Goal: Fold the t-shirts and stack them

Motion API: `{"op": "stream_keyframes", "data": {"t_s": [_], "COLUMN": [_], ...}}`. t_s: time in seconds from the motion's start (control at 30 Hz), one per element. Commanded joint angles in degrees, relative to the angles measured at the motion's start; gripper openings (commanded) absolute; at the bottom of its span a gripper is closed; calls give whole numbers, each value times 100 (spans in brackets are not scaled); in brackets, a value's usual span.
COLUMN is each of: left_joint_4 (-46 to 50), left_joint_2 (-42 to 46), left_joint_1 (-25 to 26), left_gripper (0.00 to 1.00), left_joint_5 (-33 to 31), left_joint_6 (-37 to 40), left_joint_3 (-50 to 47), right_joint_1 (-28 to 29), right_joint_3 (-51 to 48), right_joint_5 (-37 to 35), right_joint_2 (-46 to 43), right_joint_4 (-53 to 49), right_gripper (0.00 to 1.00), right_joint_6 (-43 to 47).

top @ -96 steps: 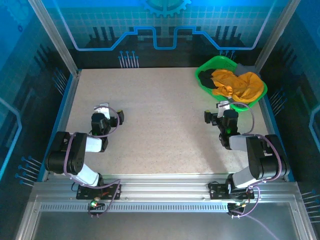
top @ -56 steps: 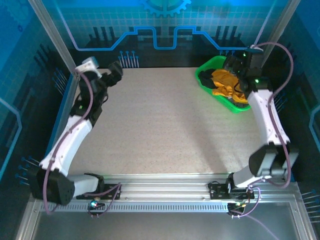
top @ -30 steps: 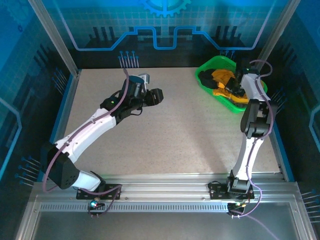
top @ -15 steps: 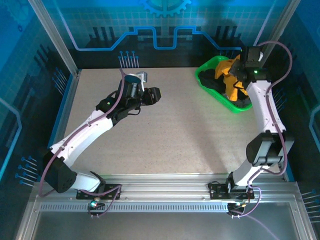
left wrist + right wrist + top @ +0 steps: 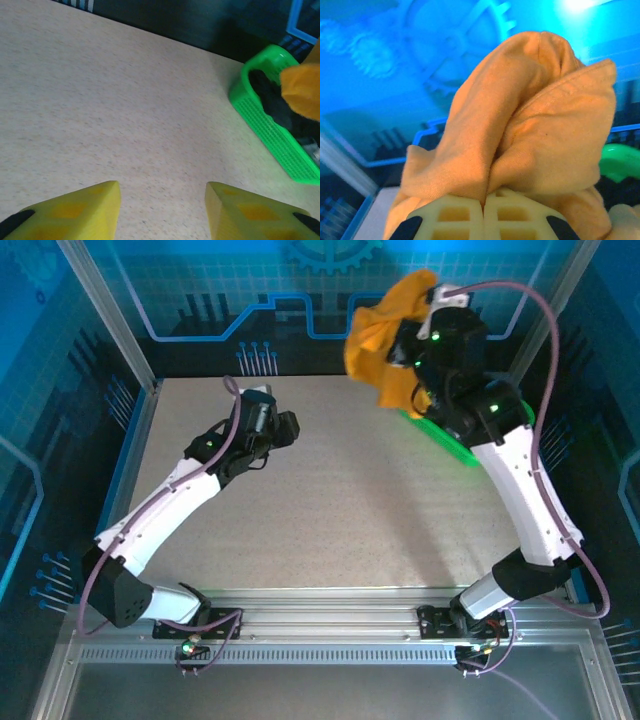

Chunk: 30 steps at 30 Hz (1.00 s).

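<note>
My right pincer (image 5: 482, 210) is clamped shut on a bunch of the orange shirt (image 5: 520, 125). A moment ago it hung just over the green basket (image 5: 272, 142); now it is high above it. Dark shirts (image 5: 270, 97) remain inside. My left pincer (image 5: 162, 200), fingers apart, hovers left of the basket, ready to help spread.

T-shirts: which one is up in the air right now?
The orange-yellow t-shirt, pinched shut in the right pincer and hanging free; the dark t-shirts lie in the green basket.
</note>
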<state>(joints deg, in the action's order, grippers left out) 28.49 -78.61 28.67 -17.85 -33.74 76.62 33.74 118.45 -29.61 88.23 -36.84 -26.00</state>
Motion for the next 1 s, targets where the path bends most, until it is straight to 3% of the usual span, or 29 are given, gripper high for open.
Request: {"op": "stream_keyframes", "data": {"t_s": [0.0, 0.03, 0.1, 0.13, 0.2, 0.27, 0.47, 0.67, 0.87, 0.97], "left_joint_4": [489, 595, 834, 903, 1071, 1192, 1432, 836, 240, 160], "left_joint_2": [389, 450, 591, 656, 789, 862, 802, 350, -588, -1240], "left_joint_1": [-119, -146, -190, -201, -204, -206, -212, -697, -662, -546], "left_gripper": [53, 56, 58, 58, 58, 58, 56, 55, 52, 56], "left_joint_5": [-690, -763, -871, -882, -820, -666, 141, 1438, 1662, 1798], "left_joint_6": [-132, -162, -207, -208, -210, -242, -704, -1976, -1966, -1960], "left_joint_3": [241, 247, 191, 150, -6, -202, -990, -1869, -1344, -943], "right_joint_1": [686, 844, 1104, 1183, 1231, 1027, -15, -77, -366, -607], "right_joint_3": [-809, -1018, -1375, -1513, -1815, -2170, -3267, -3689, -3524, -3339], "right_joint_5": [-170, -43, 514, 773, 1067, 1269, 2270, 2715, 3000, 3251], "right_joint_2": [248, 315, 475, 516, 495, 358, 375, 1336, 2282, 2718], "right_joint_4": [-62, -113, -343, -359, -399, -355, -312, -245, -141, -223], "right_gripper": [0, 9, 43, 54, 64, 67, 60, 62, 63, 60], "right_joint_6": [-166, -297, -667, -687, -678, -683, -859, -736, -1056, -1218]}}
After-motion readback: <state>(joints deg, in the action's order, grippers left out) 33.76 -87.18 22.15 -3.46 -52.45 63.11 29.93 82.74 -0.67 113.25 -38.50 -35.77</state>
